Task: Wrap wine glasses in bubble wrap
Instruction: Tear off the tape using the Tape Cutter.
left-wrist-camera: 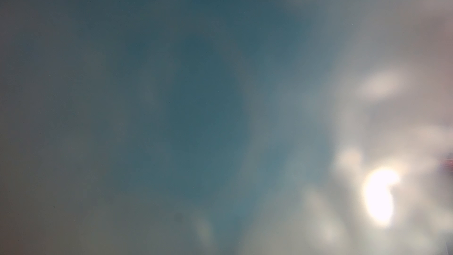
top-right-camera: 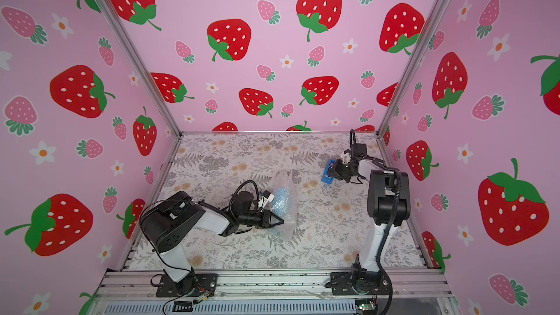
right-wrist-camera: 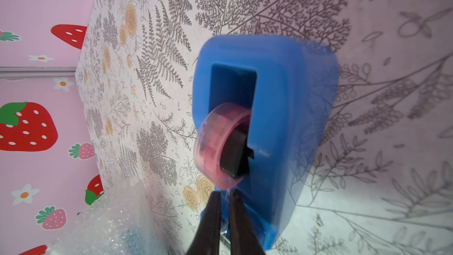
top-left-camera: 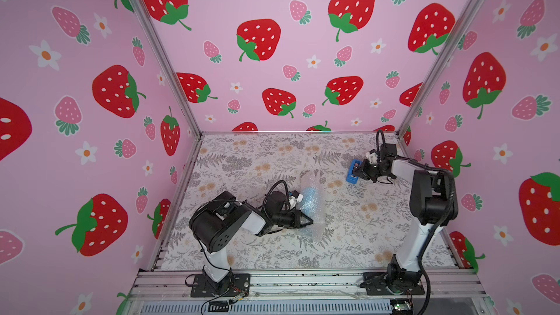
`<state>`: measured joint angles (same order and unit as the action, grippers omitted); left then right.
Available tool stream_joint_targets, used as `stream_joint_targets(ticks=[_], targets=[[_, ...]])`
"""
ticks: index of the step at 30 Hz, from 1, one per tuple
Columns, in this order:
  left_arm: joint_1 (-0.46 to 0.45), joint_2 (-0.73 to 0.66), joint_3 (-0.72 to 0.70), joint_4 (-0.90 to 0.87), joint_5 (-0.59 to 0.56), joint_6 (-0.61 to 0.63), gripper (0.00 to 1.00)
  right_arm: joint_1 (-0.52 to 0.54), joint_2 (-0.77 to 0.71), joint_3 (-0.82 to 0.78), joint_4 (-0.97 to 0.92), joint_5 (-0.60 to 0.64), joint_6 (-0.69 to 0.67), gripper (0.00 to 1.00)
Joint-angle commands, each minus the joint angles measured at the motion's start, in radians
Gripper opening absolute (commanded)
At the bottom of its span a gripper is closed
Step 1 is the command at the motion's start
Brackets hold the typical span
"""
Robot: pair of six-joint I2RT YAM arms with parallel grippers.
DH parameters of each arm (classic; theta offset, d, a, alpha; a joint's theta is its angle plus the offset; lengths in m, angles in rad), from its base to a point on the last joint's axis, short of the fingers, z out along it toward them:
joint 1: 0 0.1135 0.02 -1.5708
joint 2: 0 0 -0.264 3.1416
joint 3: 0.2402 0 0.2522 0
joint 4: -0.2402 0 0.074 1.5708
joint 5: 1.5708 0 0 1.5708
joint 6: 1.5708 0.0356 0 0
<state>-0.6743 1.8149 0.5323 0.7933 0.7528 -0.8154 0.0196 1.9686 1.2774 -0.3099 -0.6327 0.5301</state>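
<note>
The bubble wrap [top-left-camera: 316, 207] [top-right-camera: 288, 210] lies bunched mid-table, folded around the light-blue wine glass [top-left-camera: 309, 196] [top-right-camera: 280, 196], which shows through it. My left gripper [top-left-camera: 309, 222] [top-right-camera: 281, 222] lies low at the wrap's near side, its jaws brought to a point on the film. The left wrist view is only a blue-grey blur with the wrap against the lens. My right gripper [top-left-camera: 357, 171] [top-right-camera: 332, 171] [right-wrist-camera: 225, 198] is at the blue tape dispenser [top-left-camera: 352, 178] [right-wrist-camera: 282, 118], shut on a clear strip of tape below the pink roll [right-wrist-camera: 218, 143].
The dispenser [top-right-camera: 327, 177] stands at the far right of the floral table [top-left-camera: 272, 159], well short of the right wall. Pink strawberry walls enclose the table on three sides. A corner of the bubble wrap [right-wrist-camera: 107, 222] shows in the right wrist view.
</note>
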Motion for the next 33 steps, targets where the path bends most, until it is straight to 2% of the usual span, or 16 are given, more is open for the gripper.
stream_joint_targets(ticks=[1,5,21,33], targets=[[0.002,0.043,-0.034,-0.085,-0.077,0.037,0.09,0.005,0.015,0.027,0.000,-0.015,-0.005,0.07],[0.002,0.049,-0.032,-0.084,-0.077,0.040,0.09,0.006,-0.009,0.022,0.000,-0.018,-0.001,0.00],[0.002,0.068,-0.038,-0.060,-0.077,0.036,0.09,0.014,-0.166,-0.028,-0.009,-0.080,0.040,0.00],[0.002,0.083,-0.039,-0.049,-0.072,0.033,0.09,0.055,-0.269,-0.180,-0.003,-0.097,0.048,0.00]])
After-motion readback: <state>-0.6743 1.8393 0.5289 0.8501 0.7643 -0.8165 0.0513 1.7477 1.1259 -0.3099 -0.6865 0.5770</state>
